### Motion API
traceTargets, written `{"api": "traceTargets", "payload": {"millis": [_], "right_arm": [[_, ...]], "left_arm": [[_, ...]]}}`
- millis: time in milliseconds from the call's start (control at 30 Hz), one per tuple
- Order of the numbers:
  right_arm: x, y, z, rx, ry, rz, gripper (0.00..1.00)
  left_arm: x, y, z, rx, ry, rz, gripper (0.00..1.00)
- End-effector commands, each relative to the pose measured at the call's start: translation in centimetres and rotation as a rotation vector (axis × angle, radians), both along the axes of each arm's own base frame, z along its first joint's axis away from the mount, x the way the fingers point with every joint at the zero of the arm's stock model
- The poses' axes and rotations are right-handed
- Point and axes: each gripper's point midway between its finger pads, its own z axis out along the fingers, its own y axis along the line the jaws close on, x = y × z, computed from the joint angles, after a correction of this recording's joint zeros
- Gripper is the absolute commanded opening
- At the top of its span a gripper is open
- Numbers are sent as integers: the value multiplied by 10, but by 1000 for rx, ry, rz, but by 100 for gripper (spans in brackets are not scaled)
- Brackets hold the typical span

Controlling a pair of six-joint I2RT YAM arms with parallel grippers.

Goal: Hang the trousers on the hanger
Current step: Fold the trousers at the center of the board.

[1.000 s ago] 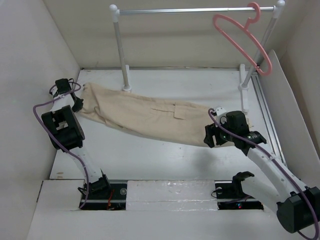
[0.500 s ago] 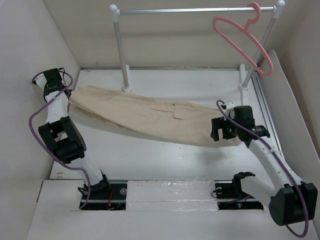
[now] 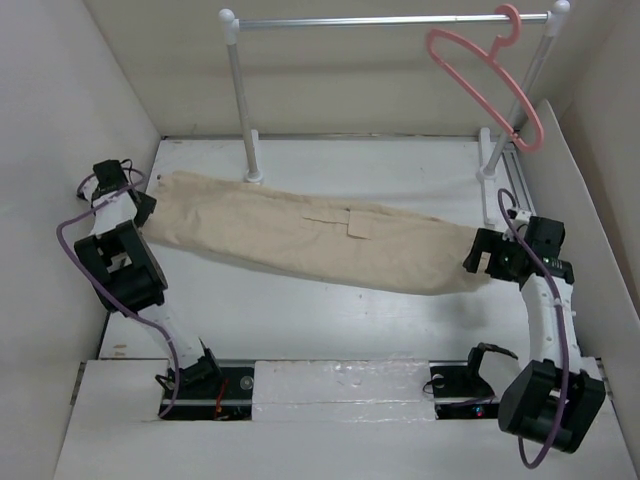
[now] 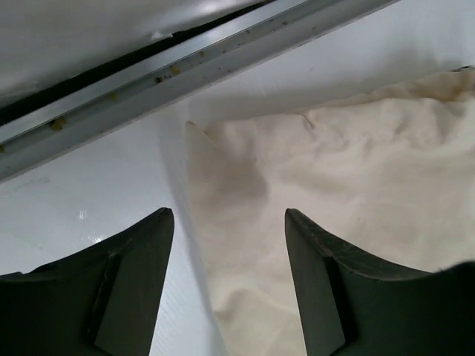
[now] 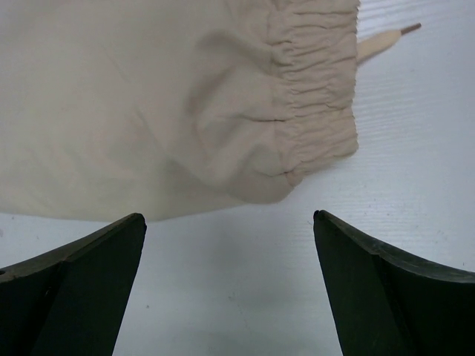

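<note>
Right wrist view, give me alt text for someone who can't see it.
Beige trousers lie on a white table, their gathered elastic waistband just beyond the open right pincer, which holds nothing. A drawstring tip pokes out at the upper right.

Bright, even overhead light leaves the white table (image 3: 330, 320) nearly featureless. A faint soft shadow edges the trousers (image 3: 300, 235). In both wrist views the dark fingers (image 4: 133, 289) look sharp, and the cloth beyond them is slightly soft.

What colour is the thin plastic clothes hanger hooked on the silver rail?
The thin plastic clothes hanger is salmon pink, seen best in the top external view.
</note>
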Motion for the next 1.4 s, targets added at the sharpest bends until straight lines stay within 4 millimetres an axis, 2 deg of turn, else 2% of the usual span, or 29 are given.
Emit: {"api": "traceTargets", "payload": {"millis": [0,33,67,100,167,200,233,300,367,433,467,500,533,567,600,667,700,800,900,933,1000,1033,1067,1100,1167,1200,1267,1300,1367], "right_arm": [[-7,-4,-5,45,19,-55,100],[-7,-5,-6,42,26,-62,100],[-10,-16,-8,31,37,-110,100],[-11,-20,-10,33,45,-134,100],[-12,-30,-15,41,61,-179,100],[-8,-33,-15,53,44,-190,100],[-7,-34,-21,70,52,-196,100],[-1,-37,-29,115,32,-239,100],[0,-38,-42,135,68,-262,100],[10,-38,-47,164,43,-276,100],[7,-35,-60,192,79,-288,100],[16,-38,-62,205,48,-305,100],[19,-40,-66,220,38,-322,100],[20,-37,-78,253,62,-329,100],[25,-35,-84,282,48,-347,100],[29,-31,-93,328,51,-346,100],[32,-29,-100,357,52,-363,100],[42,-28,-98,398,-4,-391,100],[48,-30,-97,409,-44,-409,85],[49,-29,-99,419,-32,-407,58],[47,-30,-100,419,-25,-398,38],[48,-31,-93,403,-41,-386,24],[49,-42,-84,361,-66,-400,19],[38,-45,-81,329,-31,-402,17],[44,-65,-31,198,-144,-410,13],[36,-67,-19,155,-137,-404,12],[35,-77,21,70,-218,-418,10],[33,-78,56,31,-300,-409,9],[30,-77,86,-2,-378,-408,7]], "left_arm": [[26,-34,90,43,-248,-61,58],[32,-55,99,43,-272,-116,58],[42,-77,102,50,-286,-179,58],[53,-123,102,47,-294,-283,58],[60,-161,90,30,-288,-350,58],[61,-178,85,8,-292,-380,58],[59,-188,68,-18,-267,-394,58],[61,-197,54,-72,-268,-404,58],[59,-184,33,-88,-225,-375,58],[53,-169,14,-95,-181,-343,58],[49,-153,8,-95,-167,-307,58],[47,-144,4,-97,-157,-288,58],[40,-142,-6,-128,-143,-281,58],[35,-126,-9,-149,-149,-242,58],[21,-123,-23,-183,-126,-215,58],[15,-117,-29,-254,-159,-183,58],[6,-106,-34,-267,-152,-149,57],[-10,-95,-39,-240,-131,-112,57],[-20,-92,-36,-204,-125,-91,57],[-23,-92,-36,-203,-120,-88,56],[-30,-92,-40,-199,-88,-85,56],[-35,-89,-43,-198,-76,-75,56],[-41,-89,-45,-193,-62,-68,56],[-49,-91,-51,-193,-44,-66,56],[-56,-91,-48,-175,-49,-64,55],[-60,-93,-48,-173,-46,-67,55],[-76,-99,-54,-182,-23,-66,55],[-79,-106,-56,-189,-17,-80,55],[-88,-118,-54,-188,1,-115,54]]}}
